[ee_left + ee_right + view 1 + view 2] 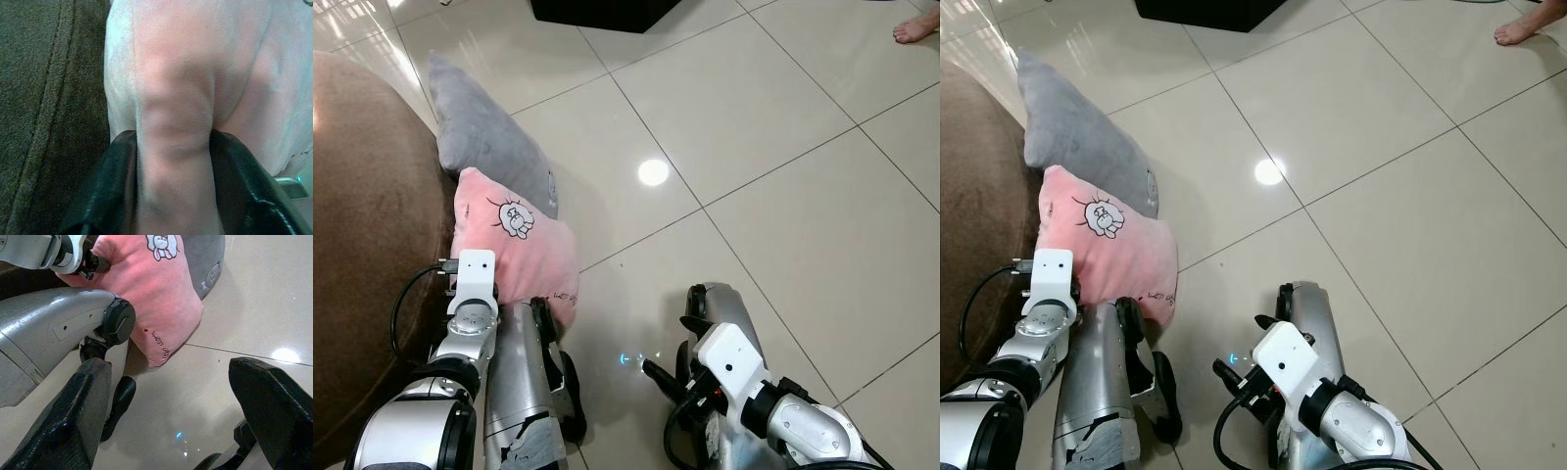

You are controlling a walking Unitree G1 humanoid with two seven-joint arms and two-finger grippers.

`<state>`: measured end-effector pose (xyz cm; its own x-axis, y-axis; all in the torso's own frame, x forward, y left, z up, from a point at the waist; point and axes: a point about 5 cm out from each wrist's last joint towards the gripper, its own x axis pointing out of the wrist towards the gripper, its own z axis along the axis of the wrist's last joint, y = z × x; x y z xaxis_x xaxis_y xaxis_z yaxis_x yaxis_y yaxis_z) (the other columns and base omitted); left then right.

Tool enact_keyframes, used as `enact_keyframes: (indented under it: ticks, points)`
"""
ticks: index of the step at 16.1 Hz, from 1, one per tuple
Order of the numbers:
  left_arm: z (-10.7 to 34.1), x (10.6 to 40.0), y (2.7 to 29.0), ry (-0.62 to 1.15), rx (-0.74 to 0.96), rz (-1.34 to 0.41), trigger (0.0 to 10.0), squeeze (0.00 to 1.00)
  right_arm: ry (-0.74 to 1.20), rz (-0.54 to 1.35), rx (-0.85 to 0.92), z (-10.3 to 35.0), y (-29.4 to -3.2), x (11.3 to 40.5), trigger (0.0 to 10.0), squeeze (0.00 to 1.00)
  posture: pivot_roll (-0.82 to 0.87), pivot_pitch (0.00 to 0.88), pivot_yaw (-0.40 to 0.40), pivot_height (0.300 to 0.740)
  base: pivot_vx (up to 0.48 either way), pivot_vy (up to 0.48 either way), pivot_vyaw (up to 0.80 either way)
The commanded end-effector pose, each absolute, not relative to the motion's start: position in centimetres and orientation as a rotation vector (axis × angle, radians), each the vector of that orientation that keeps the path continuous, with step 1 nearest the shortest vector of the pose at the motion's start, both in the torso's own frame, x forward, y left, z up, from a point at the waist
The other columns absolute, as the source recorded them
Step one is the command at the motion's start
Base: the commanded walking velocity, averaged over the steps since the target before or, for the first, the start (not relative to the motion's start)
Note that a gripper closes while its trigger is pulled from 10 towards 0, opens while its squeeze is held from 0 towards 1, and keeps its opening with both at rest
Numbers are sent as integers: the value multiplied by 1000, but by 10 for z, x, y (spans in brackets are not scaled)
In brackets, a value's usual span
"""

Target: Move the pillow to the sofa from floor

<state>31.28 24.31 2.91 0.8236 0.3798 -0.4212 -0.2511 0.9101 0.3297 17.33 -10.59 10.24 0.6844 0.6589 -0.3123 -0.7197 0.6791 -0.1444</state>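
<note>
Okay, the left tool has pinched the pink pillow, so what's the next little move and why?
Probably lift the pink pillow up and toward the sofa. The left tool is shut on a fold of it, the pillow leans against the sofa with its lower corner on the floor, and the right tool hangs open, apart from it.

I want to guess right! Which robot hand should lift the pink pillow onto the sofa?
Probably the left hand: its fingers already pinch a fold of the pink pillow, right beside the brown sofa. The right hand hangs open over the floor.
</note>
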Motion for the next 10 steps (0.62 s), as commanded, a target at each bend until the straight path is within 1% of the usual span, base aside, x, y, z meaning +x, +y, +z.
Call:
enact_keyframes:
  ticks: [1, 10]
  points:
    - [16, 301, 245, 568, 249, 340, 0, 0, 273, 792, -253, 100, -106, 167, 10000, 0, -186, 387, 33, 520, 0, 0, 0]
    - [17, 304, 242, 561, 213, 309, 0, 0, 274, 789, -251, 97, -105, 168, 10000, 0, -179, 374, 35, 520, 0, 0, 0]
